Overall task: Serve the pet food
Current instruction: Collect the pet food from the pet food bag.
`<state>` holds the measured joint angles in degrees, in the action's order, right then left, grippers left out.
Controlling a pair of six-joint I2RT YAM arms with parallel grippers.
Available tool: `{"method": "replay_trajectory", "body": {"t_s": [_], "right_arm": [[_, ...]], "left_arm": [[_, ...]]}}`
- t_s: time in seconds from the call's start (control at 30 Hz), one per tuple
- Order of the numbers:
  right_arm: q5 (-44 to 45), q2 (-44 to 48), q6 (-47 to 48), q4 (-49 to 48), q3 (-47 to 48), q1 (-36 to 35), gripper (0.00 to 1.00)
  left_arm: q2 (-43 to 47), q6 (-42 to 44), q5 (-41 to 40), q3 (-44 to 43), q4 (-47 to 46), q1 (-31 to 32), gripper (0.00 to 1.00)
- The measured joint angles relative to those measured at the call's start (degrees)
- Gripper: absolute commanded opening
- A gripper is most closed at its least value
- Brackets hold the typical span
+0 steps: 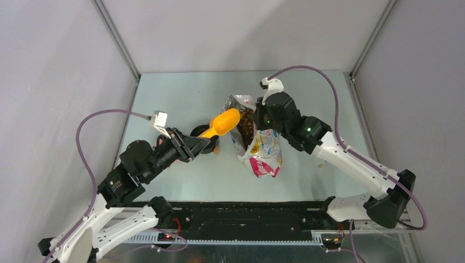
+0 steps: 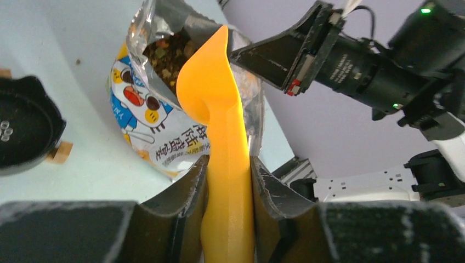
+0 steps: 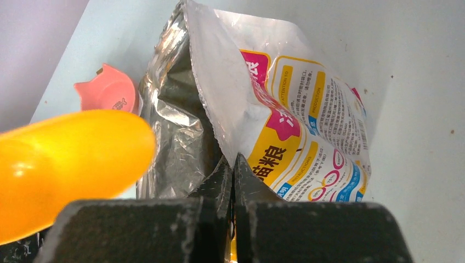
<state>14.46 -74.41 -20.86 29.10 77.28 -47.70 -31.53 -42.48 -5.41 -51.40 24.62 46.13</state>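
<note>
An opened foil bag (image 1: 263, 153) printed with a cartoon cat (image 2: 142, 120) stands at the table's middle, its mouth turned left. Brown pet food (image 1: 247, 123) shows inside the mouth (image 2: 170, 52). My left gripper (image 1: 203, 141) is shut on the handle of a yellow scoop (image 2: 211, 93), its jaws (image 2: 229, 161) pressed on both sides of it. The scoop's bowl (image 1: 222, 123) sits at the bag's mouth, with no kibble seen in it. My right gripper (image 1: 262, 123) is shut on the bag's upper edge (image 3: 234, 161), and that side of the bag (image 3: 307, 126) faces its camera.
A cat-eared bowl (image 1: 198, 132) lies under my left gripper, left of the bag. It looks pink in the right wrist view (image 3: 107, 93); the left wrist view shows another bowl, a black one. A small tan piece (image 2: 60, 152) lies beside it. Stray kibble (image 1: 321, 164) lies right of the bag.
</note>
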Motion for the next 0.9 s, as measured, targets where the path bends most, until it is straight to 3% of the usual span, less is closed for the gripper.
{"method": "replay_trajectory", "body": {"t_s": [0.23,0.9], "right_arm": [[8.83,-1.36,0.72,-2.45,0.0,-5.92,0.0],[16.13,-1.97,5.14,-6.8,-1.88,-10.71,0.0]], "left_arm": [[-6.08,-5.31,-0.26,-6.6,11.8,-0.04,0.0],[-33.24,-12.13,10.58,-24.44,24.61,-4.04,0.0]]}}
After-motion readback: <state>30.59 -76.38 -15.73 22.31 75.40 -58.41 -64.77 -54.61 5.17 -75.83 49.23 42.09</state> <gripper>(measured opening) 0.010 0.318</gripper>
